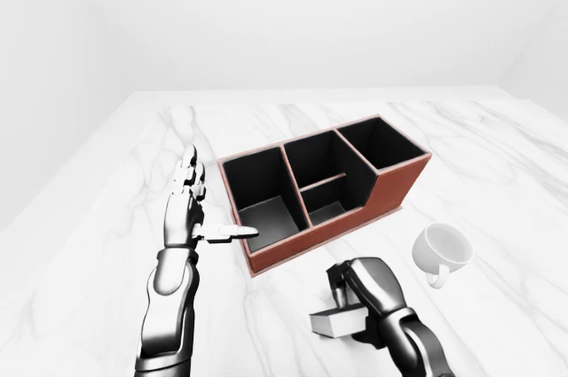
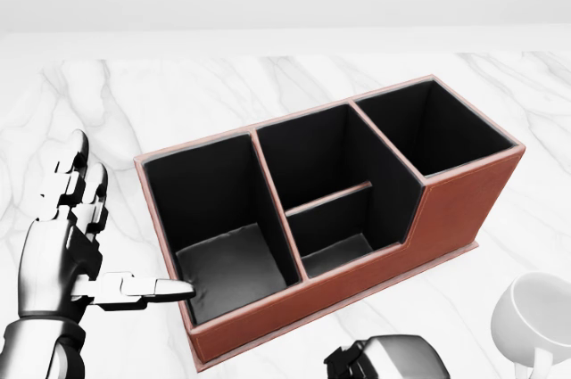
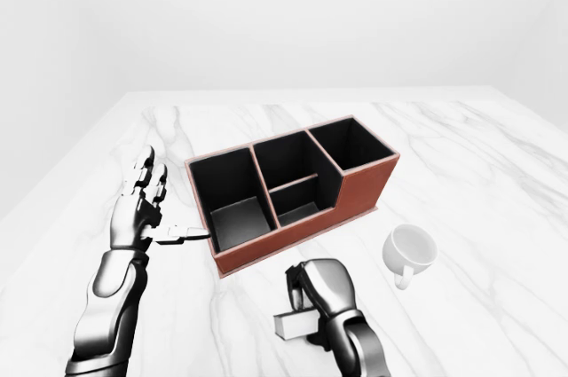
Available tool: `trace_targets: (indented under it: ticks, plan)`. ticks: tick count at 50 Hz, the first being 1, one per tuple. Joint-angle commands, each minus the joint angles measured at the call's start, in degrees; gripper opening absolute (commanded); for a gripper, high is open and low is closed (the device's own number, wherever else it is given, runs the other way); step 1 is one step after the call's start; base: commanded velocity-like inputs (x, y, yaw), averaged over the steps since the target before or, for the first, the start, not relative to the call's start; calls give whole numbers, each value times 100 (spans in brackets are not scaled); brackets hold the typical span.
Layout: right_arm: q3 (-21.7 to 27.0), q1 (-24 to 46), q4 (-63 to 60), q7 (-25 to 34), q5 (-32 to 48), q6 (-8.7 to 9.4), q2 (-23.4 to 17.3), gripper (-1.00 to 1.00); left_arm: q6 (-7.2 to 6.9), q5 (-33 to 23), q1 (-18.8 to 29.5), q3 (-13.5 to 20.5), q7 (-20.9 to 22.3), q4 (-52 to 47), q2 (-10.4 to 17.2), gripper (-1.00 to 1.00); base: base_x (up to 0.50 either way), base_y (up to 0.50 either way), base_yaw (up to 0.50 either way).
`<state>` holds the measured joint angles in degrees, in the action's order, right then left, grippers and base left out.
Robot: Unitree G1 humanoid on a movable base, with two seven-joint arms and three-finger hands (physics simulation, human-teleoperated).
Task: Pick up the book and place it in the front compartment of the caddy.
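Book (image 1: 339,323) is a small grey-white block on the marble table (image 1: 106,217), near side of the caddy (image 1: 390,191), low in both eye views. Its long axis runs roughly left-right, slightly tilted, left end sticking out past my right hand (image 1: 368,284). Which end is the spine I cannot tell. It looks to rest on the table or just off it; not clear.

My right hand is knuckles up over the book's right part, fingers curled down around it, holding it.

My left hand (image 2: 67,236) is spread wide, fingers (image 2: 71,160) pointing up and away, thumb out sideways with its tip at the caddy's near left corner, touching or just short of it. It holds nothing.

Caddy is red-brown outside, black inside, set diagonally, long axis from near left to far right. Left compartment, a middle one split by a low divider, and a far right one; all look empty.

White mug (image 1: 441,250) stands upright to the right of the caddy, mouth showing, well apart from the book.

The eye views show the book and the grip; the head view cuts the book off entirely, showing only the top of my right hand at the bottom edge and part of the mug.

No writing or labels readable anywhere.
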<state>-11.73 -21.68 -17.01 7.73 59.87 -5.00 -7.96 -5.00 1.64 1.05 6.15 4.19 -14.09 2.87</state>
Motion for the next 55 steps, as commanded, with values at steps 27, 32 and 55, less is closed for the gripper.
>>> trace_targets:
  ticks: [27,32,55]
  plan:
    - [432,192,-1108,741,-229,0,231,-100,0,8,9,17,-3,-16,7,100,0,0,0]
    - [489,345,-1268,951,-253,0,277,-100,0,9,31,18,-6,22,10,100,0,0,0]
    - [733,1019,-1736,1718,-242,0,393,-100,0,13,7,16,-4,31,9,100,0,0,0]
